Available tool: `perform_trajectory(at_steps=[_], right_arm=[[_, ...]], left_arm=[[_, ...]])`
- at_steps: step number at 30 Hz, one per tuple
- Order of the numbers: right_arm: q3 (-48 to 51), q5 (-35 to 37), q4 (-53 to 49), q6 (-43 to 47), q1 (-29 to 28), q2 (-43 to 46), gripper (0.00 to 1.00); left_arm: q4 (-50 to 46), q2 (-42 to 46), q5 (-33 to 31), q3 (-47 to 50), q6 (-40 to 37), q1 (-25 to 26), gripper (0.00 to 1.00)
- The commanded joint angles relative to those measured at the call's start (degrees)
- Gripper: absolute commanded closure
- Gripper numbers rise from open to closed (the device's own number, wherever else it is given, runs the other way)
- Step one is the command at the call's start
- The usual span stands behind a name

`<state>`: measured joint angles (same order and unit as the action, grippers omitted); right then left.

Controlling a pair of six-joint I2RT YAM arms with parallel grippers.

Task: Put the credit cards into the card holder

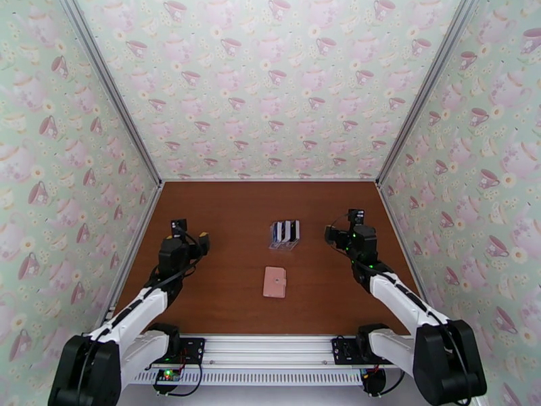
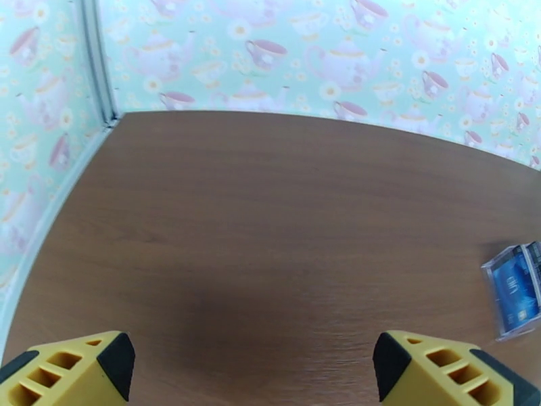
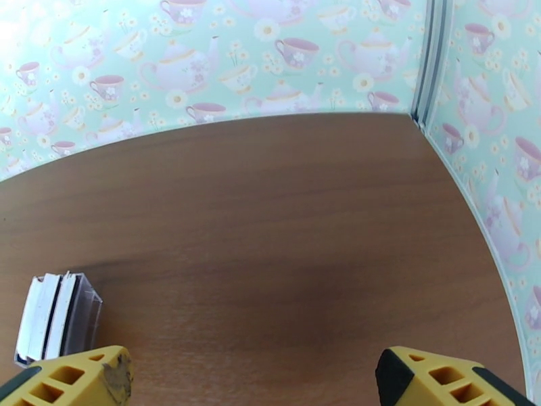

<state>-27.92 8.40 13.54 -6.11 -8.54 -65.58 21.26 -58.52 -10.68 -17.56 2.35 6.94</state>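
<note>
Card holder: pink, shut, flat on the table between the arms, nearest the bases.
Left gripper: fingers spread wide, empty, above bare wood.
Right gripper: likewise spread wide, empty.
Credit cards: on edge in a clear rack, just beyond the holder.
Step advice: probably unsnap the holder first, with one gripper pinning it and the other lifting the flap.
Views: top view places the holder; left wrist view gives a blue card face; right wrist view gives white card edges.
</note>
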Motion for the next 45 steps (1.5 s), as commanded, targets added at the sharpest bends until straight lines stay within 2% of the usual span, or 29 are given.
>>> perform_trajectory(at_steps=[1,6,11,17,21,31,36,37,39,45], right_arm=[[2.2,1.2,8.7,3.3,0.4,-1.5,0.0],[4.8,0.1,15.9,3.8,1.4,-3.5,0.0],[5.2,-1.6,20.3,4.2,3.0,-6.0,0.0],[6.3,-4.3,26.5,4.3,4.6,-9.4,0.0],[5.8,-5.0,28.9,5.2,4.8,-12.0,0.0],[6.3,-7.7,36.6,5.2,6.3,-19.0,0.0],[7.8,-8.0,43.3,4.4,6.8,-23.4,0.0],[7.6,-8.3,42.0,4.7,6.8,-22.7,0.0],[7.5,-8.4,42.4,4.6,6.9,-23.1,0.0],[5.1,-8.3,37.6,4.7,6.9,-23.0,0.0]], left_arm=[[10.0,0.2,3.3,2.3,-2.6,-2.5,0.0],[19.9,-4.7,8.9,4.0,-1.9,-6.2,0.0],[27.3,-14.0,10.9,2.7,-2.1,-8.1,0.0],[38.0,-23.6,16.9,2.7,-2.3,-11.1,0.0],[41.6,-27.4,20.3,2.2,-1.4,-12.6,0.0],[37.4,-27.2,22.8,0.2,-3.3,-12.0,0.0],[31.9,-29.1,21.3,-2.4,-6.1,-10.2,0.0],[39.9,-32.2,21.3,-1.1,-5.5,-9.7,0.0],[36.4,-30.1,21.4,-0.8,-5.6,-10.3,0.0],[36.7,-30.8,21.1,-1.4,-5.1,-10.3,0.0]])
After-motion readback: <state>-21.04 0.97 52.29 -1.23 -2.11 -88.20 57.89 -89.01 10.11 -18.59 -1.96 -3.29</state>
